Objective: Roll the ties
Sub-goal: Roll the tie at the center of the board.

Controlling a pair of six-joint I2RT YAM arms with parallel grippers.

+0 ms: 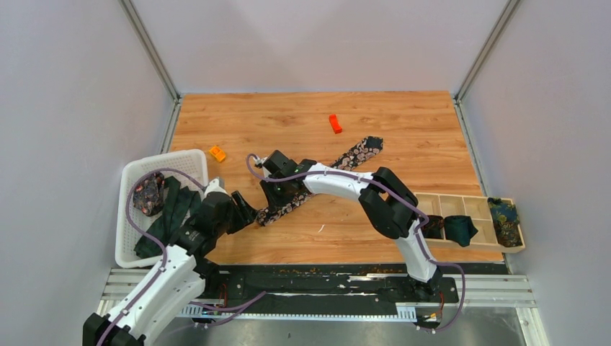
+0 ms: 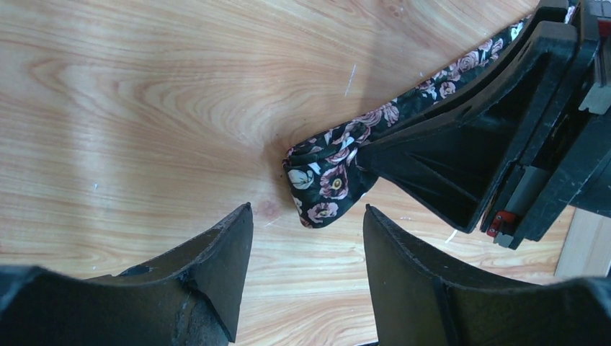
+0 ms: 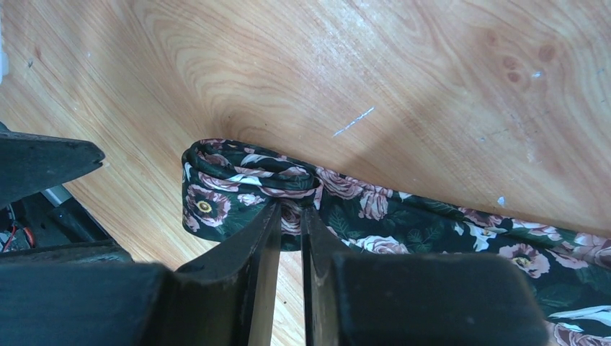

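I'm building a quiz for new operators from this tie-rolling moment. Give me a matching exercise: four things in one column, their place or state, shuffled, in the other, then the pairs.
1. floral tie
2. white basket
3. wooden tray
4. left gripper

A. open, just short of the tie's folded end
B. far right of the scene
C. pinched at its folded end by the right gripper
D. far left of the scene

Pairs: 1-C, 2-D, 3-B, 4-A

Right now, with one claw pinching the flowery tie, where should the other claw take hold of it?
Probably the doubled-over end of the flowery tie, approached from the bare side opposite the right gripper. The fold stands up off the table there, and the left gripper is open, facing it.
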